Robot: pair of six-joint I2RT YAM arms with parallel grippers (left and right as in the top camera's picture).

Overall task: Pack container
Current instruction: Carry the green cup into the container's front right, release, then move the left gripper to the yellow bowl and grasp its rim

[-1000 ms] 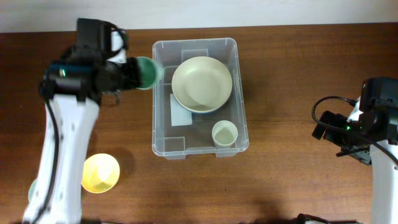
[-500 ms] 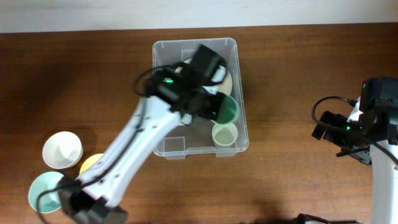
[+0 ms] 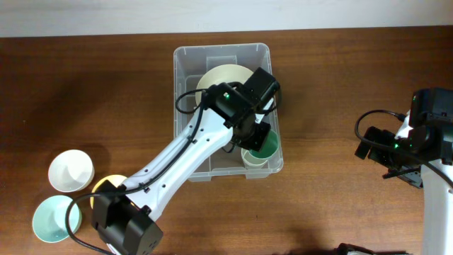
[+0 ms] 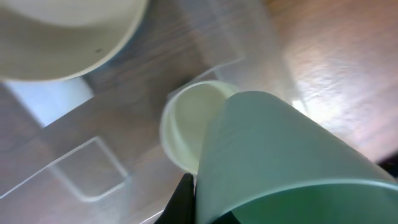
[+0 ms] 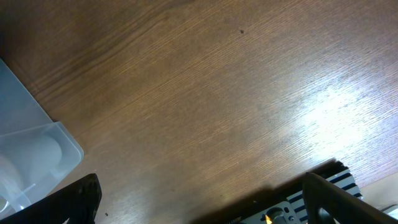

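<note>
The clear plastic container (image 3: 185,106) stands at the table's middle, with a large cream bowl (image 3: 216,78) and a small cream cup (image 3: 252,160) inside. My left gripper (image 3: 256,139) is shut on a green cup (image 3: 267,145) and holds it tilted just above the cream cup, inside the bin's front right corner. In the left wrist view the green cup (image 4: 280,155) fills the lower right, the cream cup (image 4: 186,124) lies beyond it and the cream bowl (image 4: 62,37) is at top left. My right gripper (image 5: 199,205) is open and empty over bare table, right of the container (image 5: 31,155).
At the front left of the table lie a white bowl (image 3: 70,171), a pale green bowl (image 3: 51,216) and a yellow cup (image 3: 102,188) partly under my left arm. A white label (image 3: 205,127) lies on the bin's floor.
My left gripper has carried the green cup from outside the bin's left wall across the bin and down to its front right corner, above the cream cup. The right arm has not moved.
</note>
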